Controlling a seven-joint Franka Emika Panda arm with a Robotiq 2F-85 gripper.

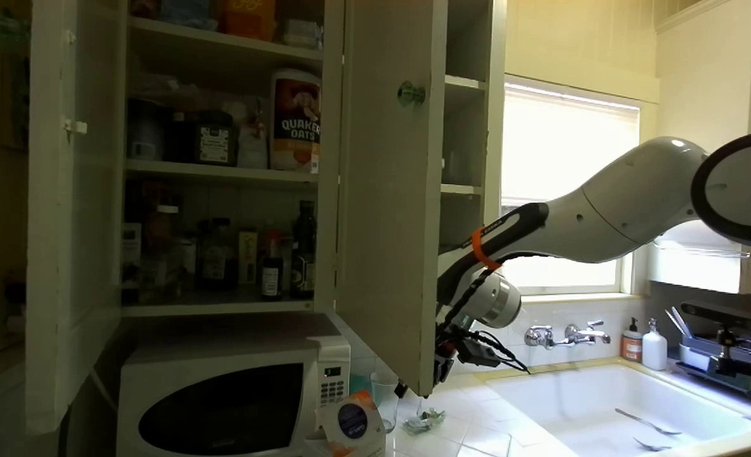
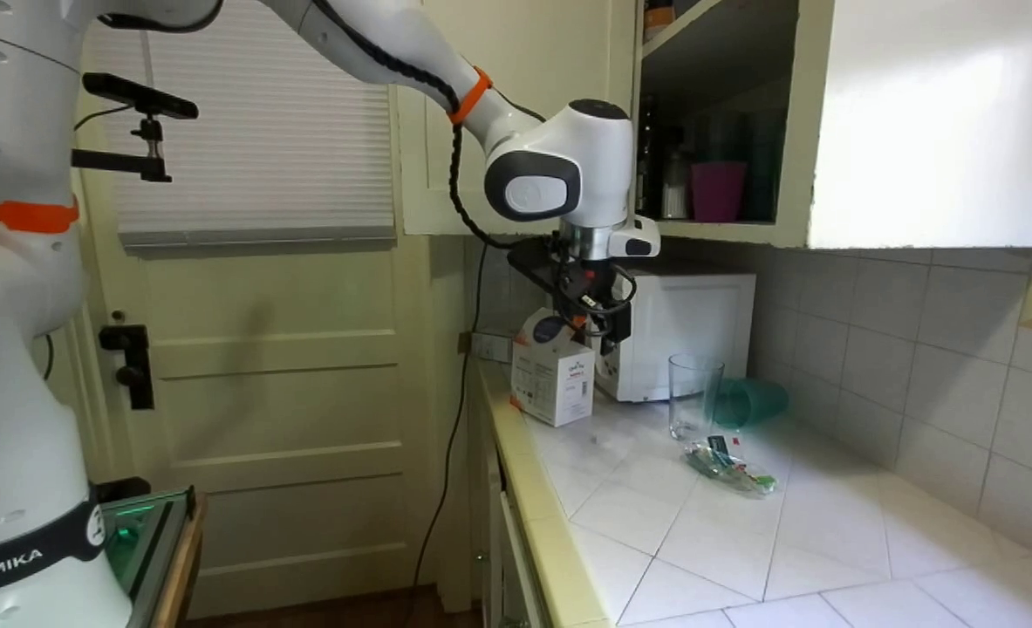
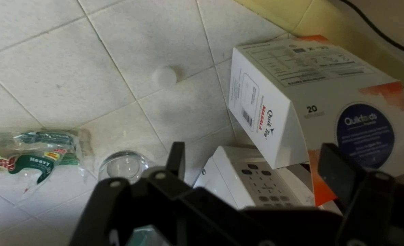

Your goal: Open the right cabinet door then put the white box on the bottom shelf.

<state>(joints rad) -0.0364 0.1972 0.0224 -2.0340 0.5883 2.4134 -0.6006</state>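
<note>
Standing spread, the two black, flat-faced fingers (image 3: 177, 160) of the black two-finger gripper (image 3: 253, 157) pinched nothing.

Item, just beyond: white cardboard tea box (image 3: 304, 95), printed in navy, red and orange, top flap raised; upright on the white-tiled countertop (image 2: 795, 532), near its yellow edge, beside the white, square-cornered microwave (image 2: 686, 323). One finger overlapped the flap in the wrist view; contact could not be told.

Item, near: clear glass tumbler (image 2: 694, 397), upright.

Item, above: tall, cream-painted wooden right cabinet door (image 1: 388, 209), round green glass knob (image 1: 410, 94); open in both exterior views.

Item, behind that door: cream-painted bottom shelf (image 2: 721, 231), bearing a magenta cup (image 2: 719, 190); tea box not yet on it.

Status, as judged: door step complete; approach to the box apparently in hand. The next move called for a sideways shift to bring the box's body or flap between the fingers, then a squeeze firm enough to lift without crushing the card. Carriage to the shelf, past the open door, remained.
</note>
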